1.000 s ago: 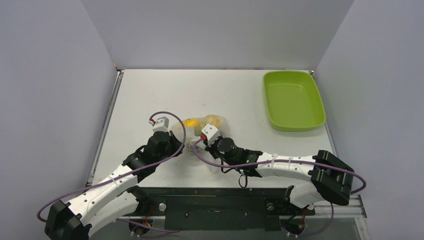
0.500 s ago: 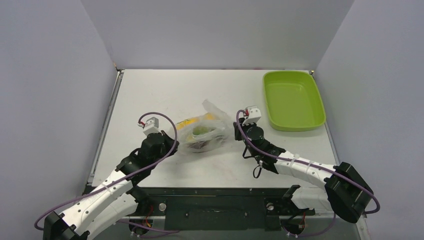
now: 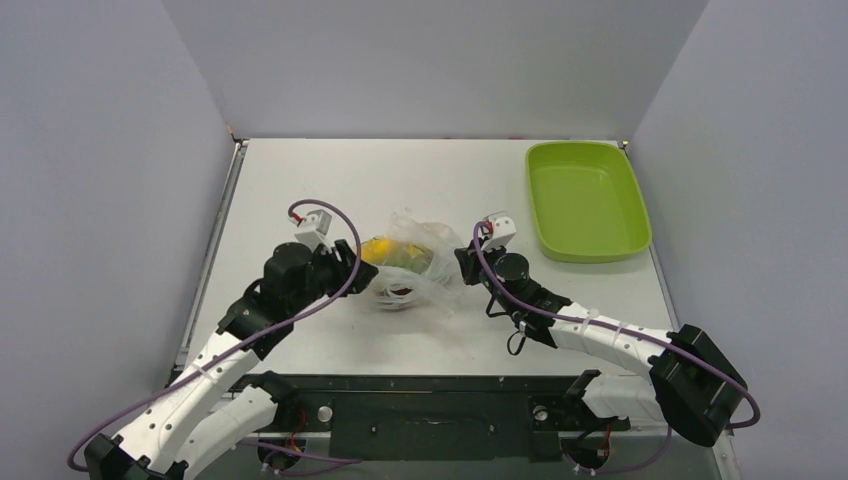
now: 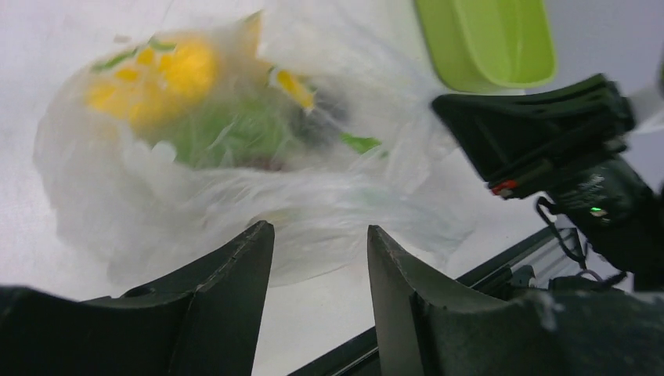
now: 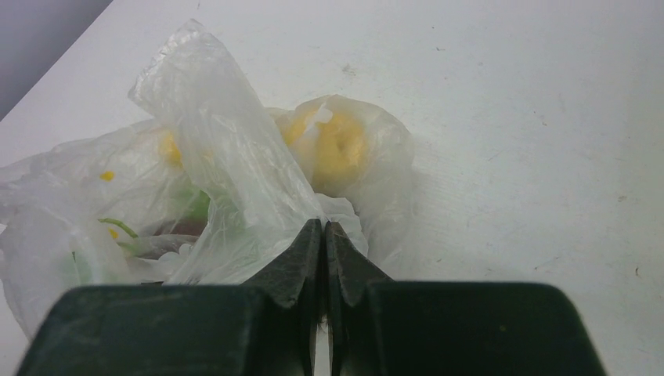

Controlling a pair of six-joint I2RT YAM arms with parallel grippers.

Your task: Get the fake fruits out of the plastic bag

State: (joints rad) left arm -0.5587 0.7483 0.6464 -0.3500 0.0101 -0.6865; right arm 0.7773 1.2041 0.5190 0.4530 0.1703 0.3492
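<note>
The plastic bag (image 3: 410,275), fake fruits (image 4: 180,74) inside, lies on the bench (image 3: 300,180): light, limp, slippery film. My right tool (image 5: 322,223) pinches a fold; my left tool (image 4: 319,231) stands open, empty. Best hold, I judge: loose film edges.

A lime-green tray (image 3: 588,200) sits on the white table's (image 3: 300,180) far right.

We hold both arms bent inward, grippers facing each other.
Our left gripper (image 4: 319,235) stands with its jaws apart, tilted down and forward. Our right gripper (image 5: 322,227) has its fingers pressed tight together, pinching a fold of the plastic bag (image 5: 211,117). Both forearms angle toward the middle.
</note>
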